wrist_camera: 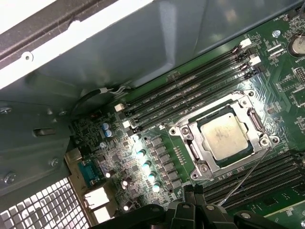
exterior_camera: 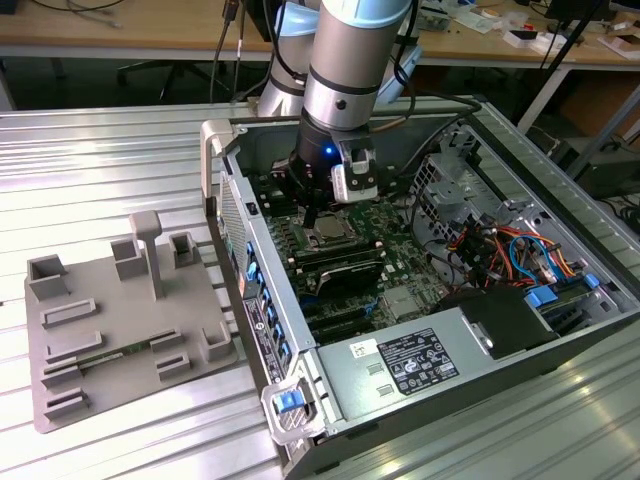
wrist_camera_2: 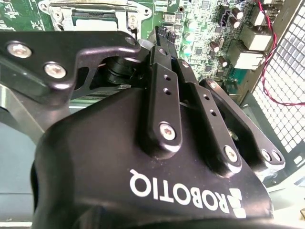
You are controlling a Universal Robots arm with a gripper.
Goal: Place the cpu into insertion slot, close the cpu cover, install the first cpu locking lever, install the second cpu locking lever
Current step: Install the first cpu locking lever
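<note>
CPU (wrist_camera: 224, 136) sitting in insertion slot (wrist_camera: 193, 151) w/ cpu cover (wrist_camera: 183, 130) down; I'm hovering my gripper (exterior_camera: 318, 212) directly above, finger state unclear.

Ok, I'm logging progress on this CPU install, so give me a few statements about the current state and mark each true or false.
1. The cpu sits in the insertion slot. True.
2. The cpu cover stands upright, open. False: it lies flat, framing the chip.
3. The hand is inside the computer case, above the motherboard. True.
4. The hand grips the chip. False: the chip lies seated and apart from it.
5. The grey fixture tray is inside the case. False: it lies outside, at the exterior view's left.
</note>
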